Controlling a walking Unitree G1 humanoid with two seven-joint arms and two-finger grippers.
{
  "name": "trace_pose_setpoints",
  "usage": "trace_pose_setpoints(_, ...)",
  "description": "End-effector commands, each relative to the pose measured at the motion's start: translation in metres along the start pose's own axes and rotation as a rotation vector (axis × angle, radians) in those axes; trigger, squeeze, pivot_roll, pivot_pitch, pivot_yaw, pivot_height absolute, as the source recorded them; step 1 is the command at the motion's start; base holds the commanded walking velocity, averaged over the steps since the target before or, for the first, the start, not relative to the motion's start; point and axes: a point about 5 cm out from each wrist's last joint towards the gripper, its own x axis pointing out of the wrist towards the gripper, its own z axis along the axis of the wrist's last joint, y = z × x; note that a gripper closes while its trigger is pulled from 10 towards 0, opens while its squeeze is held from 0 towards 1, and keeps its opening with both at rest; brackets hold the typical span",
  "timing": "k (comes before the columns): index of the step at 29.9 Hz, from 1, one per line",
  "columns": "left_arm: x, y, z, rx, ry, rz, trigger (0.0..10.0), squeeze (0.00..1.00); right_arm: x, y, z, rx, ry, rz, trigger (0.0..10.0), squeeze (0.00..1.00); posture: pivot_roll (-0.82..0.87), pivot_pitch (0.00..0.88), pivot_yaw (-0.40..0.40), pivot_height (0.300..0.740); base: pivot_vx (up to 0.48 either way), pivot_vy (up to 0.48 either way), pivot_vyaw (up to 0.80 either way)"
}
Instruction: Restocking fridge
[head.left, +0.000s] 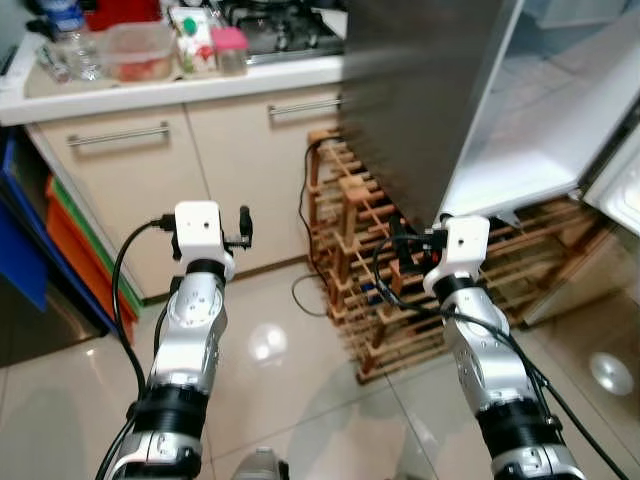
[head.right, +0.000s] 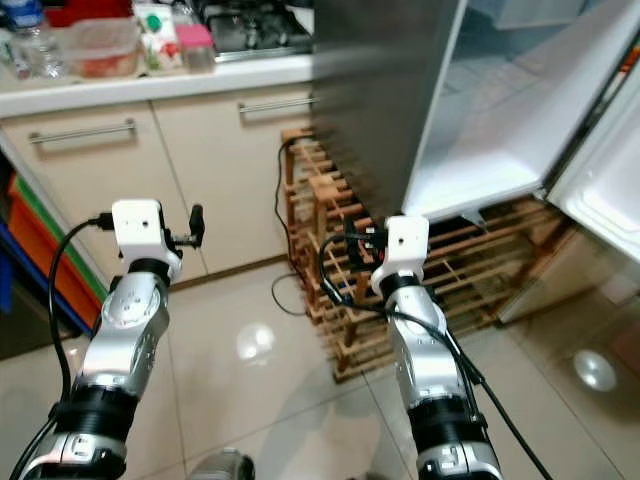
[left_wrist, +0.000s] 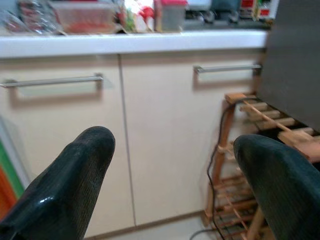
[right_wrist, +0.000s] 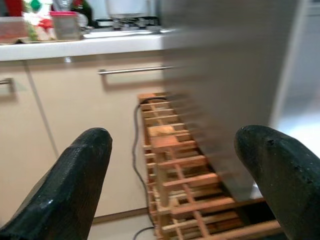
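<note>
Glossy tiled kitchen floor (head.left: 300, 390), cream cabinets (head.left: 190, 180) under white countertop (head.left: 150, 95) with food containers (head.left: 137, 50), wooden rack (head.left: 400, 290) beneath open fridge door (head.left: 420, 90), left gripper (left_wrist: 175, 185) and right gripper (right_wrist: 175, 180) both spread apart, empty.

I see both silver arms raised over the glossy tiled floor (head.left: 300, 400). Ahead, cream cabinets (head.left: 190, 190) carry a white counter (head.left: 170, 95) with a plastic food tub (head.left: 138, 50). A wooden rack (head.left: 380, 290) stands beneath the open fridge (head.left: 470, 110).
</note>
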Motion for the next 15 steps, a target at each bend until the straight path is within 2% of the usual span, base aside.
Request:
trace_pose_setpoints(1, 0.0, -0.004, 0.005, 0.002, -0.021, -0.021, 10.0, 0.0, 0.002, 0.001, 0.004, 0.015, -0.014, 0.006, 10.0, 0.0, -0.04, 0.0, -0.011, 0.732, 0.0, 0.0, 0.68)
trace_pose_setpoints(7, 0.0, -0.01, 0.017, -0.031, -0.084, -0.056, 10.0, 0.0, 0.004, 0.002, 0.005, 0.003, -0.025, 0.018, 10.0, 0.06, -0.04, 0.0, -0.014, 0.732, 0.0, 0.0, 0.67)
trace_pose_setpoints(15, 0.003, -0.012, 0.022, -0.023, -0.092, -0.049, 10.0, 0.0, 0.005, 0.002, 0.006, -0.017, -0.035, 0.024, 10.0, 0.07, -0.04, 0.0, -0.005, 0.732, 0.443, 0.0, 0.67)
